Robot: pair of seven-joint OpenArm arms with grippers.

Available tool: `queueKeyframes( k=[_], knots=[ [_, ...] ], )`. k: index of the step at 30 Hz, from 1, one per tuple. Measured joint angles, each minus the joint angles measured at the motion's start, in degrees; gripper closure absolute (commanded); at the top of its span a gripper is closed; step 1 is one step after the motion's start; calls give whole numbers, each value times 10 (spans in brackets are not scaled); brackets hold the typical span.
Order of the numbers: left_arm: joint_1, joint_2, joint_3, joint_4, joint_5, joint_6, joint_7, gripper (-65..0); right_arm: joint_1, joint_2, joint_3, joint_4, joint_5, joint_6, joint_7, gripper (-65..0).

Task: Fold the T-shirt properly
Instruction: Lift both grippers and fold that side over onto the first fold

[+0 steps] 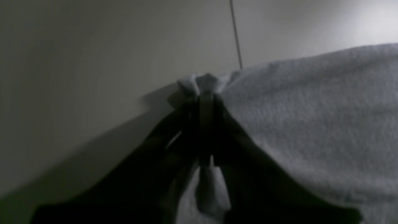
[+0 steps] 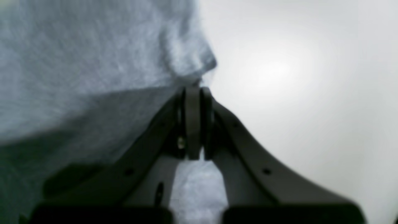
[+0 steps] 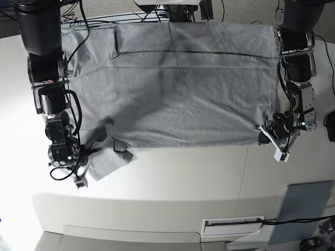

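Base view: the T-shirt [image 3: 172, 89] is seen spread flat across the far part of the white bench [image 3: 172, 183], with one sleeve flap lying out past its near edge on the view's left. The left gripper [image 3: 263, 135], on the view's right, is placed at the shirt's near corner, and in the left wrist view its jaws are pressed together on a bunched tuft of grey cloth. The right gripper [image 3: 90, 155] is set at the sleeve flap; in the right wrist view its jaws are closed on the fabric's edge. A grey panel [image 3: 302, 209] and a slotted vent [image 3: 233, 225] are found near the bench's front. Cables [image 3: 104, 15] are strewn behind the shirt.
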Motion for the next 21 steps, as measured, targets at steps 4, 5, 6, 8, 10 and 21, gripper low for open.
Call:
queueKeyframes(
  k=[4,5,6,8,10,21],
  knots=[
    [31,-7,1,40,-53,2,0,0,-71,46,-2,152,-3,-26,-9,0],
    [45,-11,1,55,-68,2,1,0,-93,59,-2,191,-7,-29,-19,0],
    [60,-15,2,71,-83,2,3,0,-113,69,-2,226,-19,-35,-29,0],
    [92,-22,1,110,-112,4,4,0,-146,83,-2,282,-33,-55,-41,0],
    [122,-29,1,154,-132,5,4,0,-173,94,-1,323,-46,-68,-41,0],
    [250,-35,-55,300,-179,2,3,0,-382,106,145,521,-46,-73,-51,0]
  ],
)
